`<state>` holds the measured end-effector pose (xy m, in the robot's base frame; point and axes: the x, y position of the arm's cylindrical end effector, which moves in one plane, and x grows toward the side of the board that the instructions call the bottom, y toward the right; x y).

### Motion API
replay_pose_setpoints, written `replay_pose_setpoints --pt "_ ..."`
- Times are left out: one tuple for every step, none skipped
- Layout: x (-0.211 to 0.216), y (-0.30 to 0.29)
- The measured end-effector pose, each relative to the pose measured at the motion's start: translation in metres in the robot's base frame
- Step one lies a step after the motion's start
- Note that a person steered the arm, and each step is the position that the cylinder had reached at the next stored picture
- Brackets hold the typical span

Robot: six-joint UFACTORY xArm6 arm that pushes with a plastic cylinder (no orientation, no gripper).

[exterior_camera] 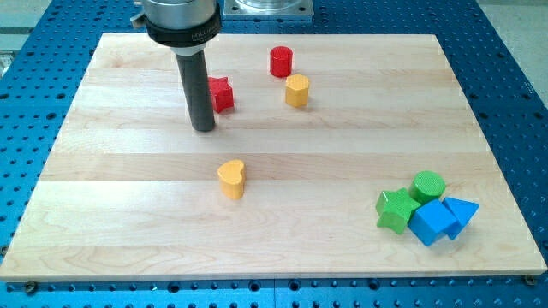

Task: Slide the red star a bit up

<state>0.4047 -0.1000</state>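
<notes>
**Inspector:** Risk first. My tip (204,129) stands at the red star's (222,94) lower-left corner, not squarely beneath it. A push toward twelve o'clock from there would likely catch only that corner, so the star may spin or skid off toward two o'clock rather than travel straight up.

**Clerk:** Anything in its way?

**Inspector:** The yellow block (297,90), seemingly six-sided, sits at three o'clock of the star, near but apart; the red cylinder (281,62) lies at about two o'clock. A skewed shove could carry the star toward either. The board's (128,214) top edge is also not far off, so an overlong stroke is a concern.

**Clerk:** Position of the star relative to the tool?

**Inspector:** Upper middle of the board, at roughly one o'clock of my tip, just beside the rod; contact cannot be confirmed. There are no jaws to report: a plain rod.

**Clerk:** Other items?

**Inspector:** Yellow heart (231,179) at five o'clock of my tip, well apart.
</notes>
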Motion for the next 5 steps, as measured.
replay_pose_setpoints --pt "-0.030 0.020" --pt "-0.057 0.019" --pt "-0.010 -0.018" --pt "0.025 -0.012" --pt "0.010 0.067"
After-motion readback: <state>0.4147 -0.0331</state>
